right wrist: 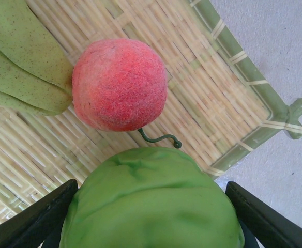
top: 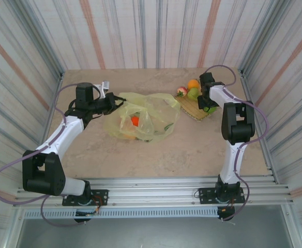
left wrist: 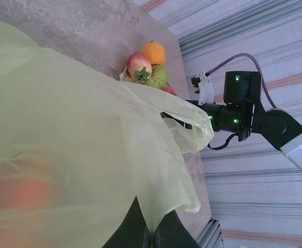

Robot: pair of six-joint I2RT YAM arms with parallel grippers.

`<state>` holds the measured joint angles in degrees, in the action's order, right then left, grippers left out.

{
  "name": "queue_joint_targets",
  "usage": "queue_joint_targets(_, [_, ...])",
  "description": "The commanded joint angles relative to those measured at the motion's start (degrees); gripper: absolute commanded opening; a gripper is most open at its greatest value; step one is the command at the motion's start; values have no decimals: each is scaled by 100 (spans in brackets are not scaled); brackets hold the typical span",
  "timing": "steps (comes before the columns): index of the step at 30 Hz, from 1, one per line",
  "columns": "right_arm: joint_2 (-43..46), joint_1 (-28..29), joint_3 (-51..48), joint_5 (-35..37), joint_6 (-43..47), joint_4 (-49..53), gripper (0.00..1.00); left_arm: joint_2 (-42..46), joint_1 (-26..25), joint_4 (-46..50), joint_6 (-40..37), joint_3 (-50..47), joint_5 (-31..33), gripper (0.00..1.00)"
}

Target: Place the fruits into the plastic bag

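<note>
The yellow-green plastic bag [top: 143,121] lies crumpled mid-table, with an orange fruit [top: 135,121] showing through it. My left gripper [left wrist: 152,235] is shut on a fold of the bag [left wrist: 78,144] at its left rim. On the bamboo mat [right wrist: 208,77] at the back right lie a red peach [right wrist: 119,84], a speckled green fruit [right wrist: 21,62] and a wrinkled green fruit [right wrist: 153,201]. My right gripper [right wrist: 151,217] is down on the mat, its black fingers [right wrist: 42,217] against both sides of that wrinkled green fruit. An orange fruit [top: 193,83] and a pinkish one [top: 181,92] sit at the mat's far end.
Striped walls close in the table on three sides, and the mat [top: 195,111] lies close to the right wall. Bare tabletop [top: 156,155] stretches between the bag and the arm bases. The right arm [left wrist: 233,111] reaches over the mat just beyond the bag.
</note>
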<state>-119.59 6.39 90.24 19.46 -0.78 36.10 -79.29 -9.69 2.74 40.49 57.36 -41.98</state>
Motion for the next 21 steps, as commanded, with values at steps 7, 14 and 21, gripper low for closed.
queue_joint_targets(7, [604,-25,-66,-26,0,205,68,202,66,-30,20,-24,-79,0])
queue_joint_targets(14, [1828,18,-390,-818,-328,161,66,138,64,-107,104,-51,-118,0])
queue_joint_targets(21, [3289,500,-926,-1979,-579,-386,65,102,65,-151,152,-66,-174,0])
